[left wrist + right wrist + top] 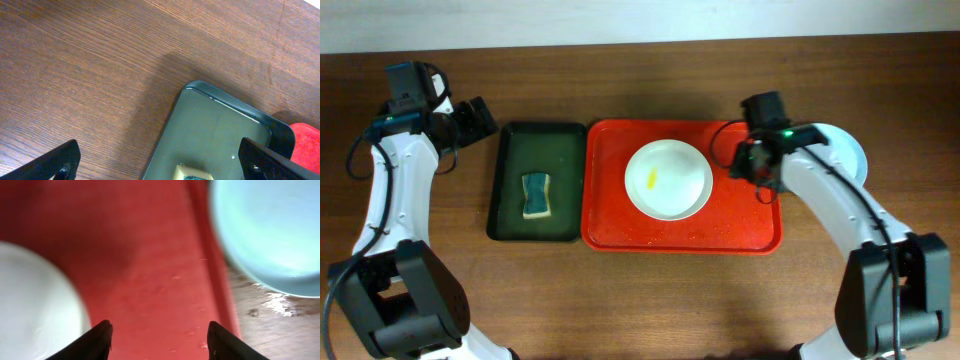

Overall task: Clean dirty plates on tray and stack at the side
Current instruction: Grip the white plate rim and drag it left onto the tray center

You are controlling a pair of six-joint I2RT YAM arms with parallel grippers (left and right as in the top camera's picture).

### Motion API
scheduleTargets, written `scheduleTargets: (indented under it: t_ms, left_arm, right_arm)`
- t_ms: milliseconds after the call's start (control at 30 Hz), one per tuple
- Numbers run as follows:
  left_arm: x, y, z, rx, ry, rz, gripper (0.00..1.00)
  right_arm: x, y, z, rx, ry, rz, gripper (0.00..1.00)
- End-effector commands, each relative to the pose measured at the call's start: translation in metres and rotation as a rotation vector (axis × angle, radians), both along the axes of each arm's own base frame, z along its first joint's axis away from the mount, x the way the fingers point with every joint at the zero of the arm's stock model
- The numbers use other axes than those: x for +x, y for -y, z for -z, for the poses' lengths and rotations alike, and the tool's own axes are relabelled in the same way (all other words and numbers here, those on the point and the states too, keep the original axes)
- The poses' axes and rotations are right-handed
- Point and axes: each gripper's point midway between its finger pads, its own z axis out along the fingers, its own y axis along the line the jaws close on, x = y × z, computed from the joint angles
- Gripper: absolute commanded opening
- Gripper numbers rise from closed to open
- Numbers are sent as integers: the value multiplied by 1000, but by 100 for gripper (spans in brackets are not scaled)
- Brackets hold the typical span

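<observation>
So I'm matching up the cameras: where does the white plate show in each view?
Overhead: white plate at centre, on the red tray.
Left wrist: not in it.
Right wrist: white plate at lower left, blurred.
Shared landmark: red tray, in all three views.

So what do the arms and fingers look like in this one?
The left arm and right arm have white rounded links, black joints and bases, and thin black cables alongside. A small green light glows on the right wrist. The fingers are black and tapered.
</observation>
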Motion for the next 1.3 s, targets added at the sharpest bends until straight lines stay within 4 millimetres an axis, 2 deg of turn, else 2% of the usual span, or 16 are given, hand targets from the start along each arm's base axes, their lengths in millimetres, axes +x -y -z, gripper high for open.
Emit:
scheduleTargets:
  t_ms: [0, 167, 267, 333, 467, 533, 667, 700, 733, 800, 900, 967, 1033, 1133, 1200, 1267]
  left_arm:
    - [2, -2, -6, -7, 17, -4, 99]
    - [2, -2, -6, -7, 16, -4, 99]
    - [2, -2, -6, -7, 17, -4, 100]
    - [2, -2, -6, -7, 16, -3, 99]
    - [2, -2, -6, -7, 17, -3, 99]
    - [2, -2, -6, -7, 16, -3, 99]
    - [2, -2, -6, -7, 17, -4, 99]
    - [2, -2, -6, -7, 17, -3, 99]
    - [2, -2, -6, -7, 16, -3, 100]
    - [2, -2, -6, -7, 16, -4, 99]
    - [2, -2, -6, -7, 17, -3, 99]
    - [2, -2, -6, -7, 16, -3, 99]
    - [2, -2, -6, -7, 16, -4, 99]
    - [2, -2, -6, -7, 16, -3, 99]
    - [2, -2, -6, -7, 16, -3, 99]
    - [2, -2, -6, -7, 16, -4, 99]
  right_arm:
    - [-8, 43, 2, -9, -40, 61, 47]
    - [-23, 114, 6, -5, -66, 257, 8]
    - [-34, 151, 18, 2, -99, 364, 7]
    - [-37, 167, 24, 5, -103, 408, 8]
    - [-28, 180, 27, 0, -59, 434, 8]
    - [-21, 184, 24, -9, -23, 436, 24]
    - [-16, 191, 26, -38, -6, 444, 25]
    - [-13, 183, 29, 6, -6, 430, 25]
    - [-9, 166, 33, 108, -5, 400, 25]
    - [1, 111, 28, 367, 3, 233, 29]
    - [5, 51, 19, 477, 11, -55, 41]
    - [4, 15, 20, 445, 0, -255, 52]
    - [2, -13, 22, 398, -23, -367, 60]
    - [-4, -45, 29, 287, -60, -474, 62]
    - [-3, -56, 31, 218, -58, -516, 62]
    - [0, -66, 32, 149, -47, -555, 57]
